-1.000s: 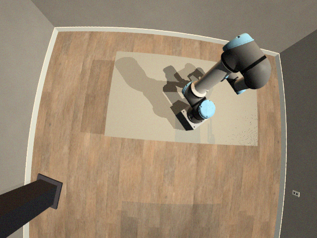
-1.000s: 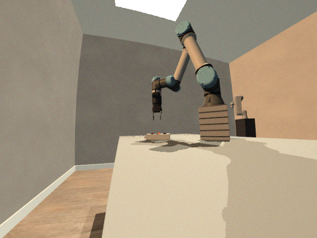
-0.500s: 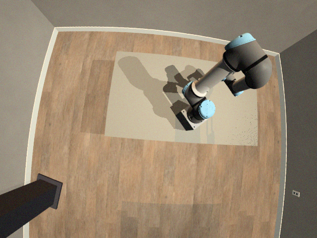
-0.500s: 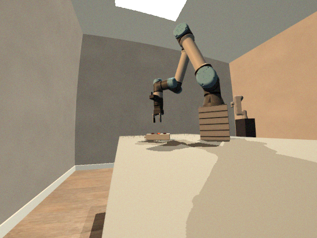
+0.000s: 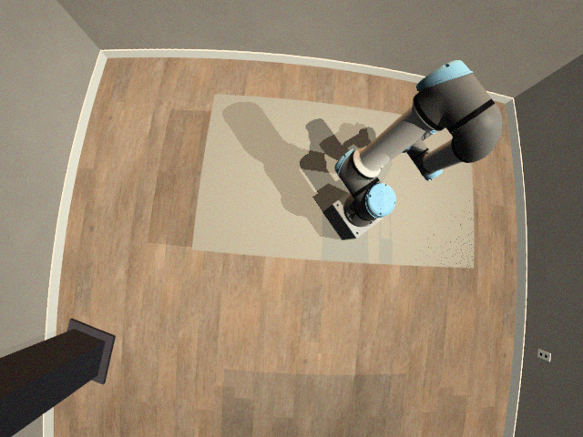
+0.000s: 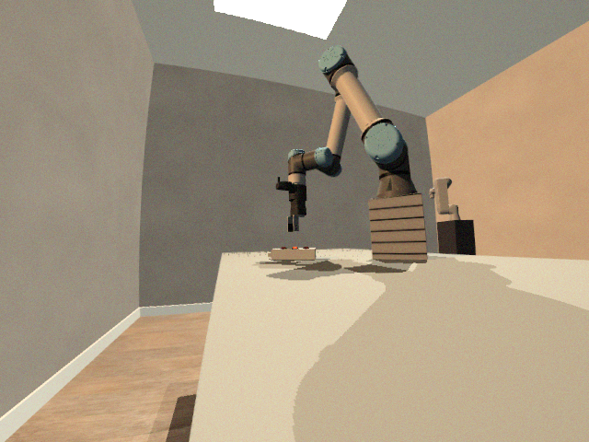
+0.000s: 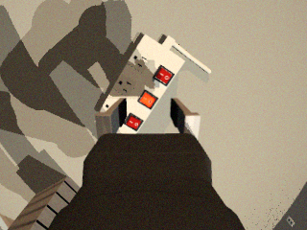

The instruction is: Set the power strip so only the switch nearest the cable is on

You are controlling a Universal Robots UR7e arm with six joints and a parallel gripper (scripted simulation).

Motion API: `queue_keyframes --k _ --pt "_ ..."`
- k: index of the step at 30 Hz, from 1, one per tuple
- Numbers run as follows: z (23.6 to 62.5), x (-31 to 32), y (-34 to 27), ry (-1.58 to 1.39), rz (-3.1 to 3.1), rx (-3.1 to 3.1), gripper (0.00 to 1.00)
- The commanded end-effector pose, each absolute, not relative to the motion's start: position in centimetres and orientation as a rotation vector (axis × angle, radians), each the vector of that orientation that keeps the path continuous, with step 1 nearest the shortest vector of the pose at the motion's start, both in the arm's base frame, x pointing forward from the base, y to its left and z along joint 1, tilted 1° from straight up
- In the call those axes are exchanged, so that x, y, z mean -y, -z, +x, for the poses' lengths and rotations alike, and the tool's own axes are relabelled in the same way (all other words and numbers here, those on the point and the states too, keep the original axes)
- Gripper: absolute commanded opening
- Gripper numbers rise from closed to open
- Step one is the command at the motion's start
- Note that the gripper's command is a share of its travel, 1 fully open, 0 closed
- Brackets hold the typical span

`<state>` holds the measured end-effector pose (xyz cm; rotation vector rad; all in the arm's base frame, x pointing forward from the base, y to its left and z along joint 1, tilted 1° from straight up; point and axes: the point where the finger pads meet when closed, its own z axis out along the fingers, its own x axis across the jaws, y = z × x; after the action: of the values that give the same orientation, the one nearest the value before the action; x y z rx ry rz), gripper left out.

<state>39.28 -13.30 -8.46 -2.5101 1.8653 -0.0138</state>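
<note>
Beige table [image 6: 266, 343] in a grey-walled room carries the white power strip [image 6: 293, 253], lying flat well below the pincer [image 6: 293, 223]. No writing is legible on the strip. Wrist view alone shows three red switches [image 7: 148, 99] in a diagonal row between the fully spread fingers, which hold nothing. In the top view the arm hides the strip.

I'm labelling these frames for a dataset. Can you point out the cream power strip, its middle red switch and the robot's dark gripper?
cream power strip [image 7: 142, 57]: wrist view, on its bare top face.
middle red switch [image 7: 148, 99]: wrist view, on the rocker's centre.
dark gripper [image 6: 293, 230]: exterior view, between its open fingertips above the strip.
</note>
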Motion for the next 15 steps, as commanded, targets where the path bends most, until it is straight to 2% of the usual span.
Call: queue_keyframes --k 1,15 --pt "38.97 13.5 9.08 0.026 -2.273 -2.167 1.0" --pt "38.37 13.66 9.73 0.026 -1.992 -2.426 1.0"
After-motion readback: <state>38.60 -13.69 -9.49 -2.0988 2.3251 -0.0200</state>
